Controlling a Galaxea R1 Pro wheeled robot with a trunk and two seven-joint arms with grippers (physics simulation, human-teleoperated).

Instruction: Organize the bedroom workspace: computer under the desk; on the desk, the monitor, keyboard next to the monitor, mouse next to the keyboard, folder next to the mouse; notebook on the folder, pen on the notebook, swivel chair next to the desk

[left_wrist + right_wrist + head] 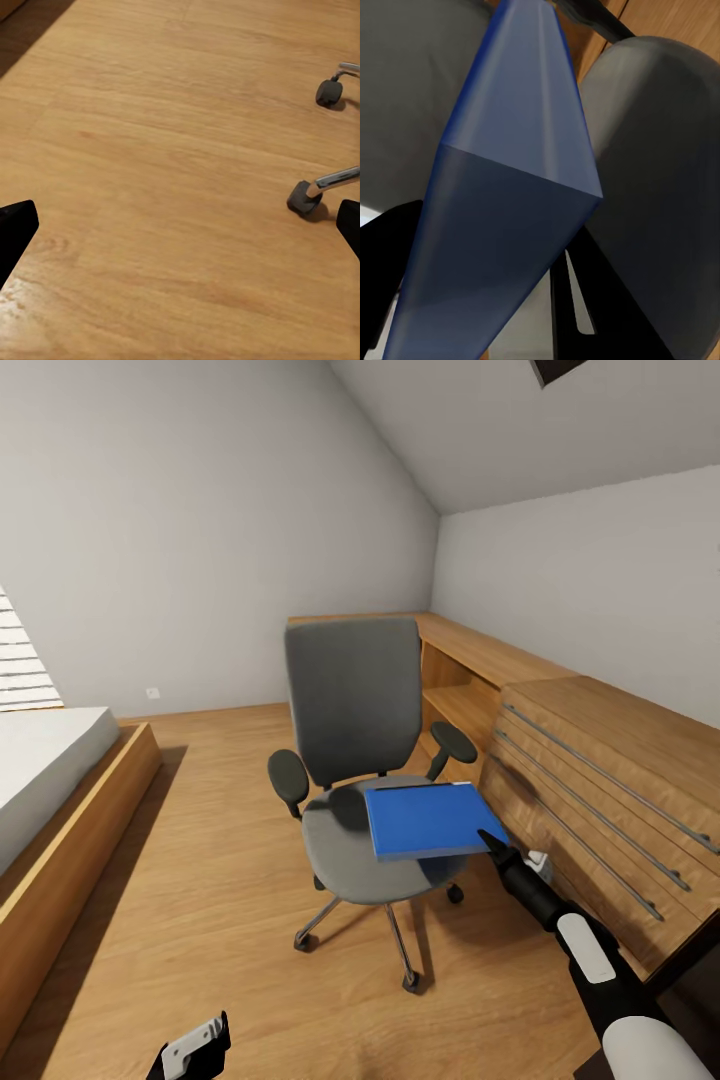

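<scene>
The grey swivel chair (352, 705) stands in the middle of the wood floor, facing me. The bright blue folder (430, 818) hangs level just above the seat's right half and throws a shadow on the cushion. My right gripper (490, 840) is shut on the folder's near right corner. In the right wrist view the folder (502, 202) runs between the black fingers (592, 292), with the grey seat behind it. My left gripper (195, 1050) hangs low at the near left, open over bare floor (180, 225).
A light wooden dresser (600, 780) with long bar handles runs along the right wall, close to the chair. A wooden shelf unit (470, 660) fills the far corner. A low bed (50, 780) lies at the left. Chair castors (304, 201) are near the left gripper.
</scene>
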